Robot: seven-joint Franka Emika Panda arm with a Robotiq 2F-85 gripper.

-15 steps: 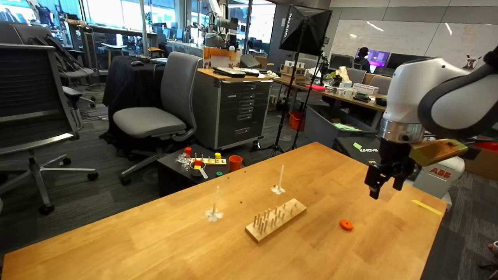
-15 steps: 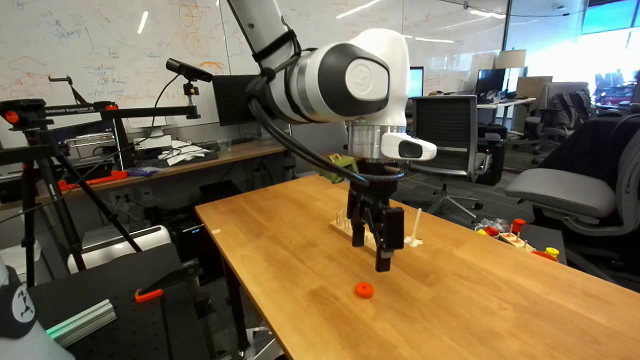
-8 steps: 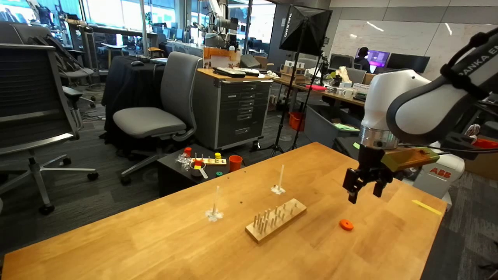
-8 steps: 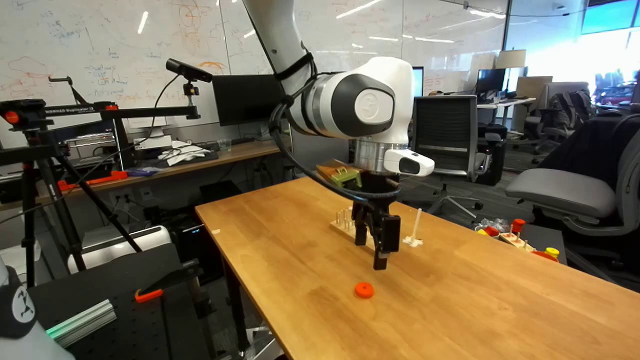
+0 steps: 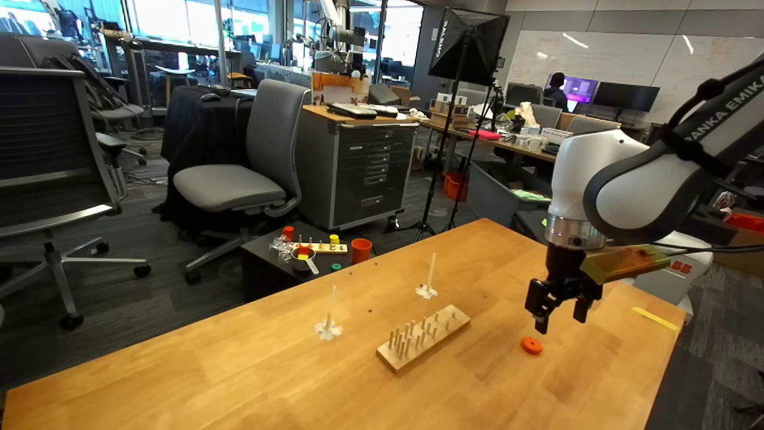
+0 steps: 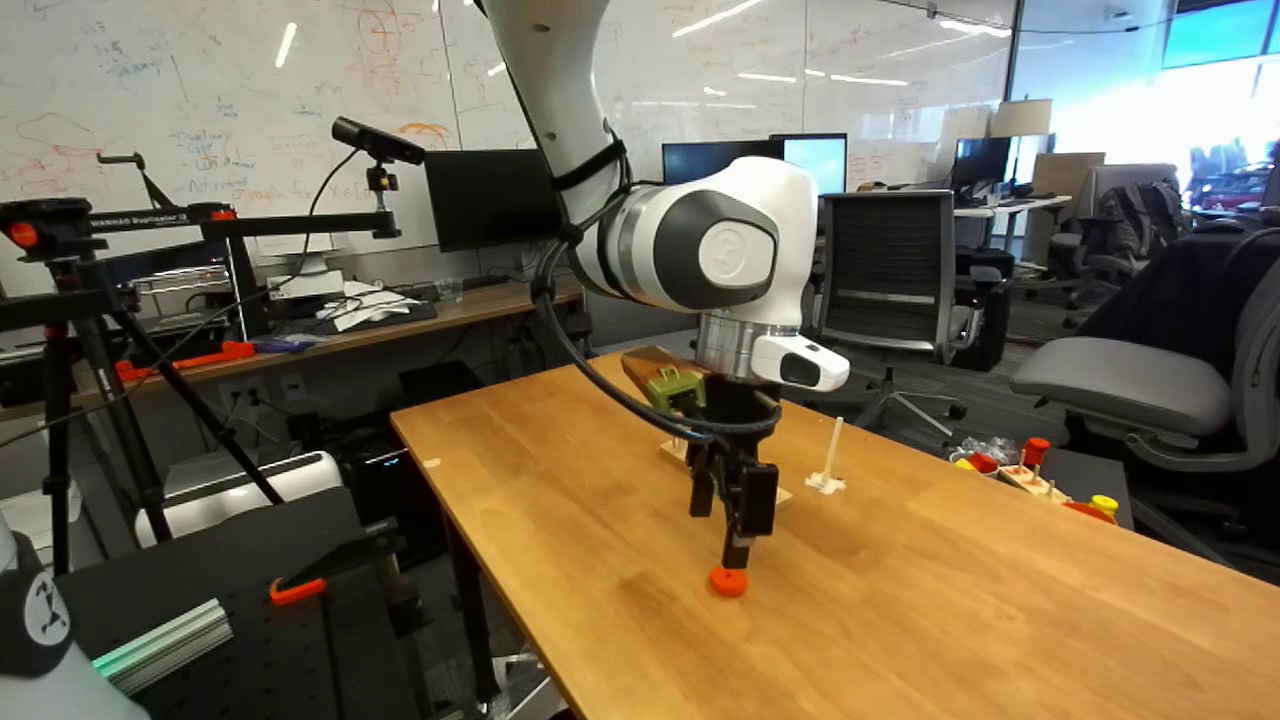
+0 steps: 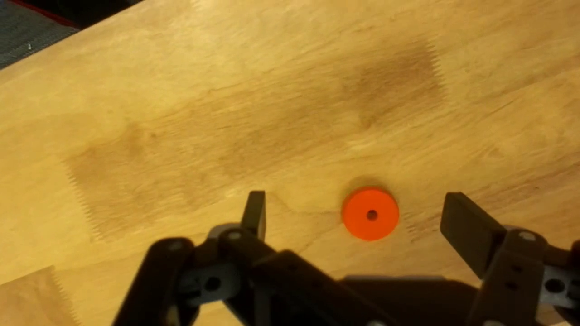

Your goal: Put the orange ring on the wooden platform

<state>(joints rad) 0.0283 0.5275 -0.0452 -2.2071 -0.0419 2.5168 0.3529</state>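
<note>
We see the gripper (image 5: pixel 560 322) hanging above the wooden table (image 5: pixel 209 370), its fingers (image 7: pixel 469 231) spread wide. In the wrist view the orange ring (image 7: pixel 360 213) shows between the fingertips, touching neither, a little nearer the one at that view's right; it lies flat on the table, its small centre hole in sight. The wooden platform (image 5: pixel 430 341) lies apart from the ring on the same table, thin pegs (image 5: pixel 391 340) standing along it, and in an exterior view the gripper (image 6: pixel 718 538) hides part of it. Two pale rods (image 5: pixel 431 272) stand upright on the table too, well apart from each other. Beyond the table edge, on a low dark stand (image 5: pixel 268 270), we make out a small cup (image 5: pixel 298 263) with red and yellow pieces (image 5: pixel 303 251) in it and a pale handle or utensil (image 5: pixel 311 266) over its side; which of the two, we cannot tell. An orange cup (image 5: pixel 361 254) shares the stand, its inside too small for us to read. Farther back a large grey bin (image 5: pixel 495 190) holds some pale green material (image 5: pixel 531 195); what the red-orange bucket (image 5: pixel 452 186) holds is hidden from us. The drawers of the grey cabinet (image 5: pixel 370 167) are all pushed in. In an exterior view a clear tumbler (image 6: pixel 448 290) stands on a brown desk (image 6: pixel 470 308); we cannot tell what it holds.
</note>
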